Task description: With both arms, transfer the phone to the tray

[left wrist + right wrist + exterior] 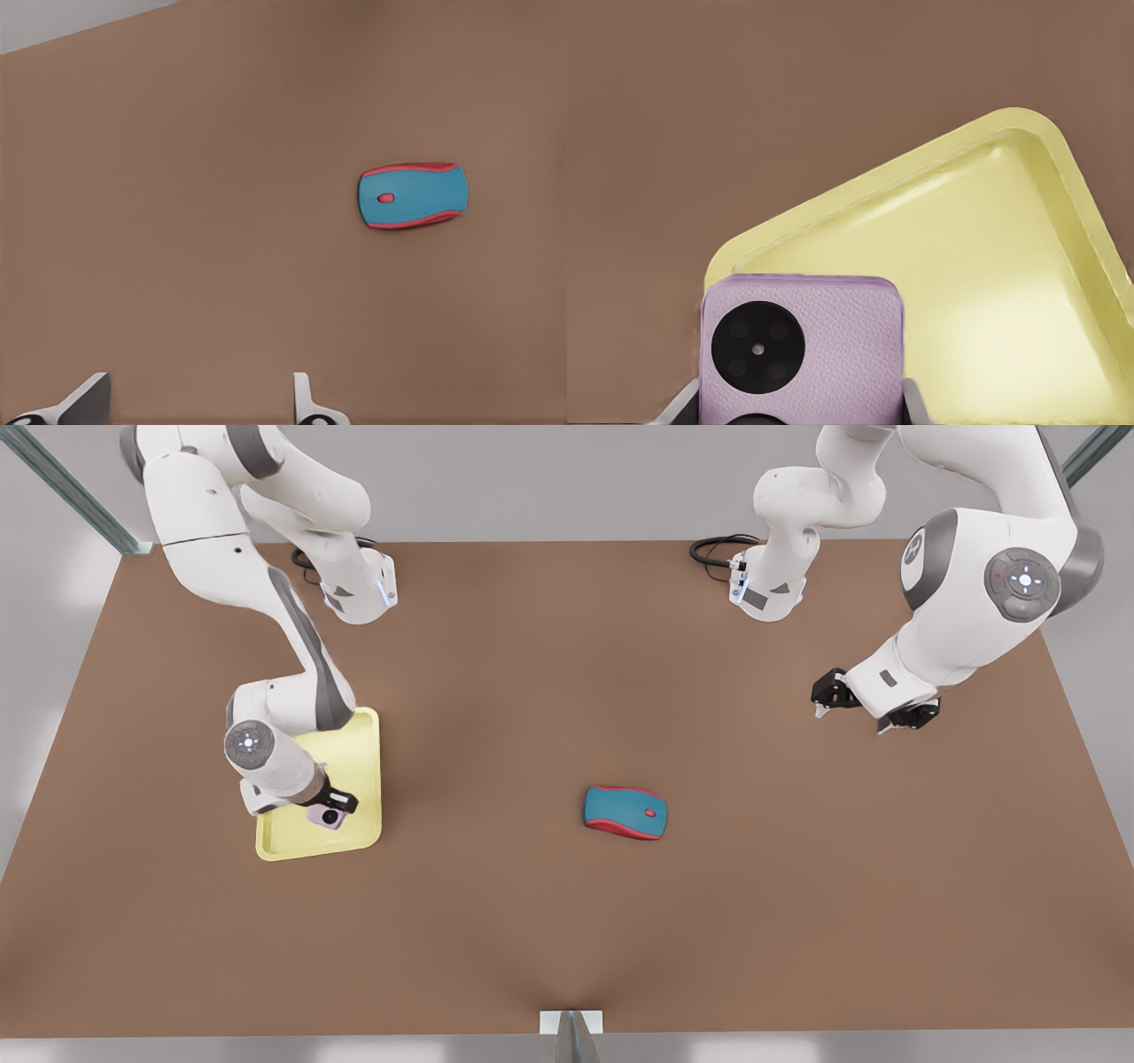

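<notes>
Now right tool (330,804) clamps phone (326,816) above tray (363,779).

- Phone (802,350): pale lilac, black round camera circles.
- Tray (365,779): pale yellow.
- Mouse (625,812): teal, red trim.
- Table (567,921): plain brown.
- Arms: white, grey joints, black grippers.

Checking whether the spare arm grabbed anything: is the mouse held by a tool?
No: the mouse lies alone on the table, apart from the open left tool.
</notes>
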